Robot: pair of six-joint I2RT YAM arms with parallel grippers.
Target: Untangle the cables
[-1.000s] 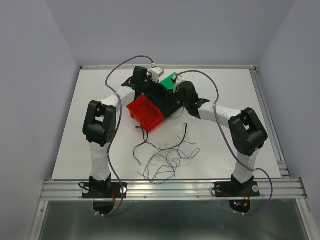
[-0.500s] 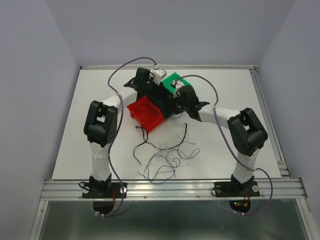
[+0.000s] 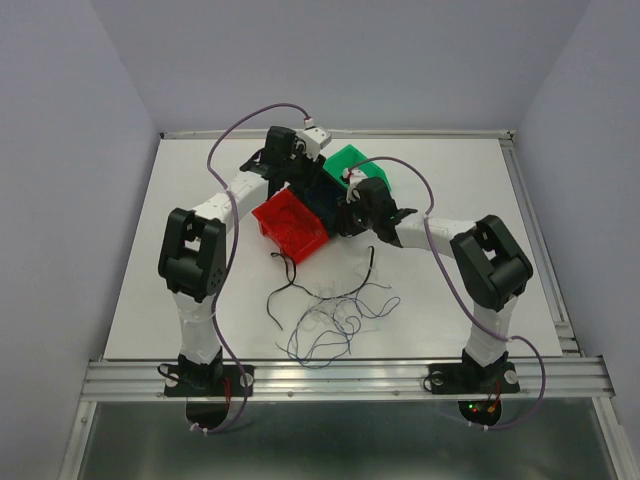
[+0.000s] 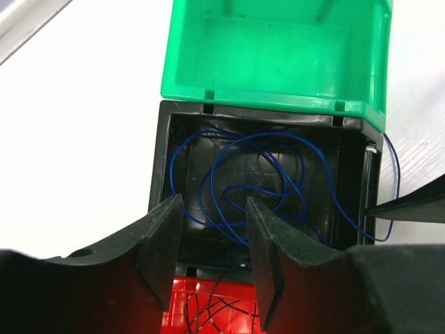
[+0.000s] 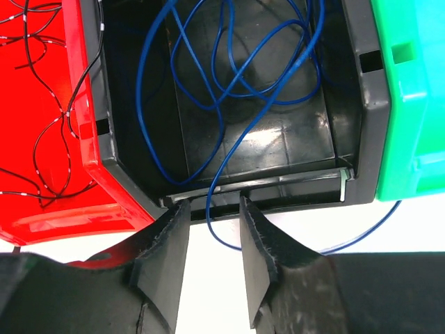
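Right gripper (image 5: 211, 207), jaws parted and empty, has the blue cable (image 5: 139, 97) spilling over the black bin (image 5: 361, 139) wall straight ahead, strand running lengthwise between its fingers; left gripper (image 4: 212, 209) hangs spread above the bin.

My left arm (image 3: 200, 315) and right arm (image 3: 487, 325) are white tubes with chunky black joints. Each is bolted by a black base plate (image 3: 205, 378) to the aluminium rail (image 3: 340, 378). Thin purple cables (image 3: 258, 111) trail along both. My fingers (image 4: 160, 243) are matte black wedges.
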